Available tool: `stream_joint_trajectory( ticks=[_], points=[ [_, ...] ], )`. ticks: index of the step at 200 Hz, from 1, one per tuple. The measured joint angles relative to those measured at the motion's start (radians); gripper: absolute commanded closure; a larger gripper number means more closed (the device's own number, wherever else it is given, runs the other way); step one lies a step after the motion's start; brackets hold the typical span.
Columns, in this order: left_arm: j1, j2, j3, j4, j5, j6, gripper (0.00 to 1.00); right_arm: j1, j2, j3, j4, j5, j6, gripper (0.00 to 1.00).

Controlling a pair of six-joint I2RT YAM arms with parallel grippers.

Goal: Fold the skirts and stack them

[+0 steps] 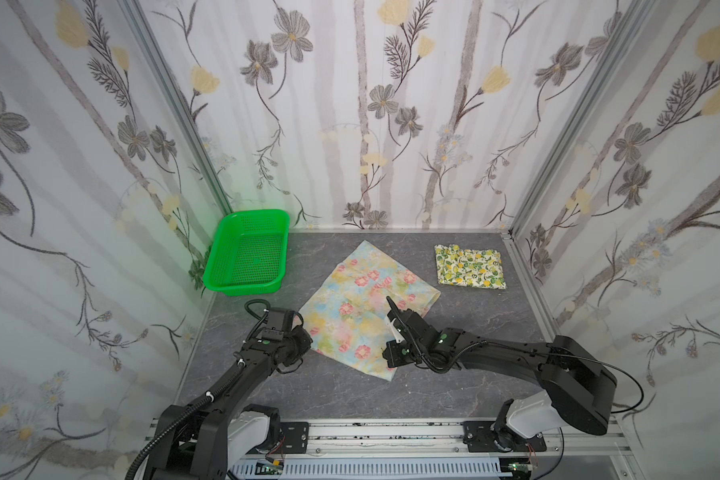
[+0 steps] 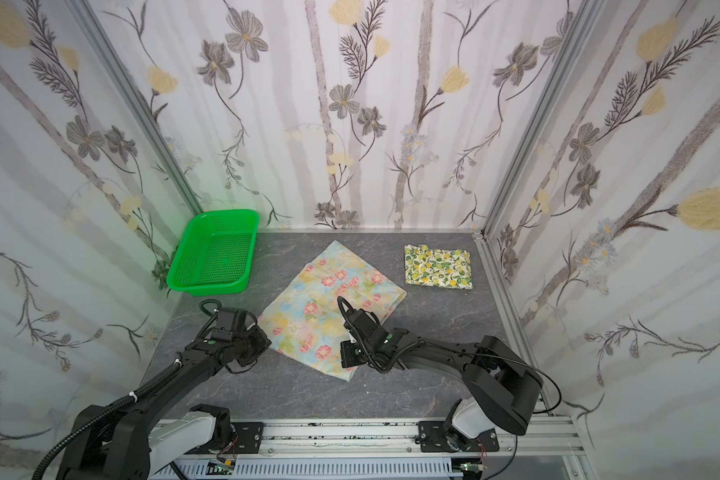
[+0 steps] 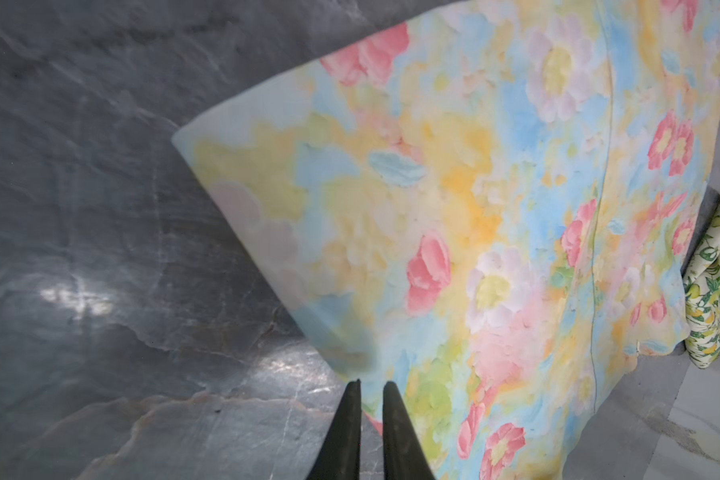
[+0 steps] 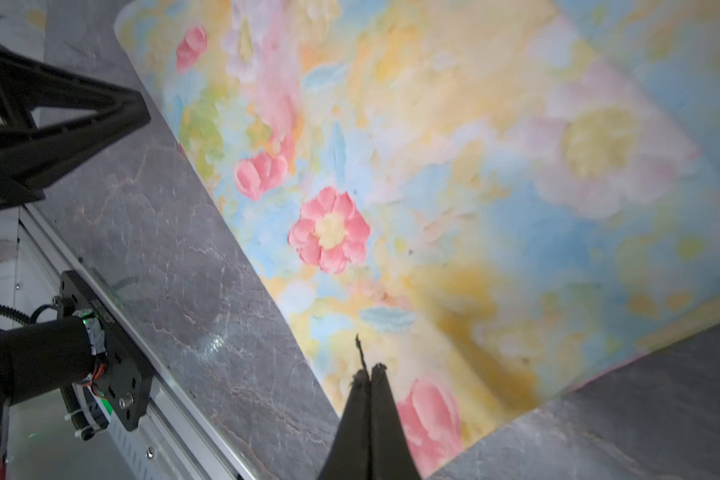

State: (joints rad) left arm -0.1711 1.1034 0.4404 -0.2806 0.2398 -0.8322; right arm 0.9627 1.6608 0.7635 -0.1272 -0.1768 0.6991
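One pastel skirt (image 1: 350, 291) (unstacked)

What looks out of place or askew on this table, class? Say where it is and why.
The pastel flowered skirt lies spread out diagonally, while the lemon skirt sits neatly folded at the far right. A frayed dark thread sticks out of the right claw.

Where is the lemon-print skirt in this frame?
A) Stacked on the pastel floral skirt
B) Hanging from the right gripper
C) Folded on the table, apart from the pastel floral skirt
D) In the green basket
C: the lemon-print skirt lies folded at the far right of the table, with bare surface between it and the pastel floral skirt.
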Motion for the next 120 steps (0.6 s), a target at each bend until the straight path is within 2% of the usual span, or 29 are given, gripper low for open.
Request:
stream_joint_trajectory(
  ticks=[47,120],
  points=[
    [0.043,0.035,0.006,-0.005,0.004,0.045,0.88,0.074,0.048,0.000,-0.011,-0.046,0.008,1.00],
    [0.062,0.068,0.016,-0.009,-0.035,0.070,0.92,0.092,0.077,-0.047,-0.026,-0.114,0.044,1.00]
  ],
)
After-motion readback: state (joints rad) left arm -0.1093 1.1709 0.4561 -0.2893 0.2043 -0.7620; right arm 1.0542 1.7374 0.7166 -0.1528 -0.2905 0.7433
